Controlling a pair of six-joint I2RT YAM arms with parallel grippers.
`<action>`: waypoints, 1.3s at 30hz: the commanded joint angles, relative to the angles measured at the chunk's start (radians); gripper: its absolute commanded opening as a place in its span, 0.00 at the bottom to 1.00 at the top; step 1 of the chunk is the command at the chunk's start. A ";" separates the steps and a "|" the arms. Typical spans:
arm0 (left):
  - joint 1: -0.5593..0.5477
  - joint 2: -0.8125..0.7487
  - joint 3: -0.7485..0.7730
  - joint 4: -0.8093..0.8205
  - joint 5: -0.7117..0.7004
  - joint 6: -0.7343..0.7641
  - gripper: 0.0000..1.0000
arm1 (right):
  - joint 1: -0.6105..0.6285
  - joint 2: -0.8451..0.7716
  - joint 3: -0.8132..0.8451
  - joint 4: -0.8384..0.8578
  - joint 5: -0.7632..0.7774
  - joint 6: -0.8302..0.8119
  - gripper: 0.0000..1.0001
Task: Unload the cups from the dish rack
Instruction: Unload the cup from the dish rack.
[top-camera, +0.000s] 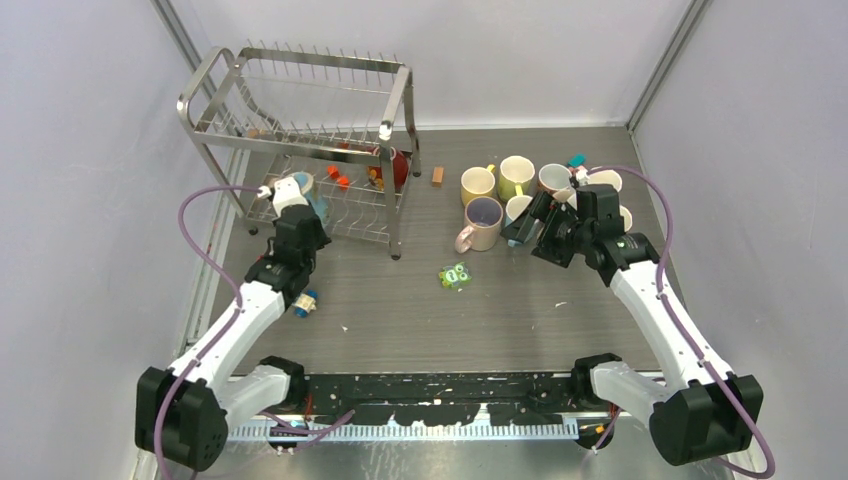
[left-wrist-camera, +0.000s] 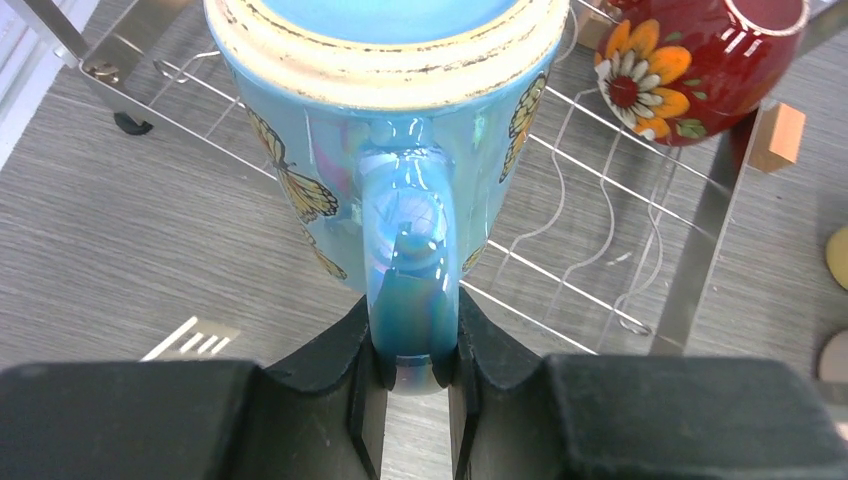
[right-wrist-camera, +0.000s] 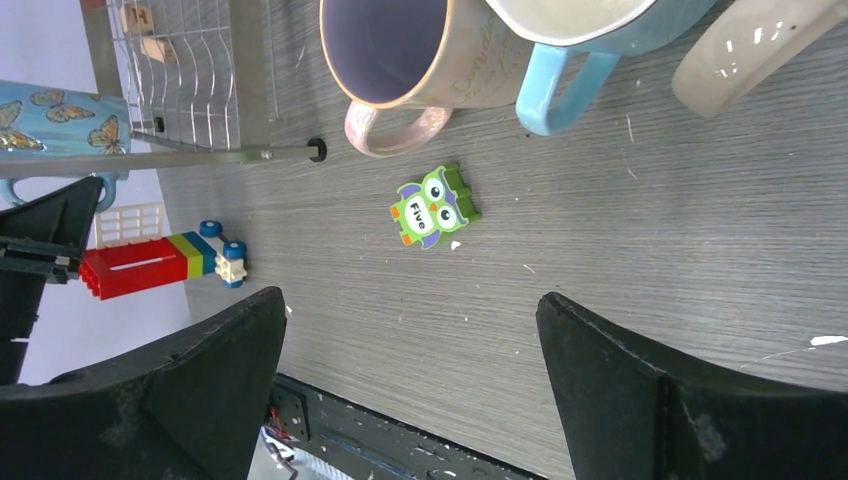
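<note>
A grey wood-grain counter (top-camera: 500, 320) sits between pale lilac walls (top-camera: 80, 150). The dish rack (top-camera: 300, 100) stands at its far left corner, where the left tool (left-wrist-camera: 415, 375) pinches the handle of the blue butterfly mug (left-wrist-camera: 390, 150). The right tool (right-wrist-camera: 410, 340) gapes wide, empty, beside the cups (top-camera: 516, 177) grouped far right

Robot lab cell: 2 arms (top-camera: 235, 320) bolted to grey table (top-camera: 520, 310) w/ plain white walls (top-camera: 80, 150) round it

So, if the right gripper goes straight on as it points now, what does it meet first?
Probably the green owl block, or the table beside it: it lies centred between the open jaws of the right gripper. Depth is unclear; the pink-handled mug is farther on.
</note>
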 joint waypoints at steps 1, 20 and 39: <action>-0.049 -0.088 0.014 0.038 -0.057 -0.035 0.00 | 0.023 -0.020 -0.003 0.065 -0.016 0.032 1.00; -0.258 -0.262 0.022 -0.264 -0.040 -0.299 0.00 | 0.288 -0.073 -0.122 0.287 0.088 0.266 1.00; -0.497 -0.420 -0.111 -0.265 0.053 -0.838 0.00 | 0.756 0.032 -0.239 0.588 0.408 0.522 0.99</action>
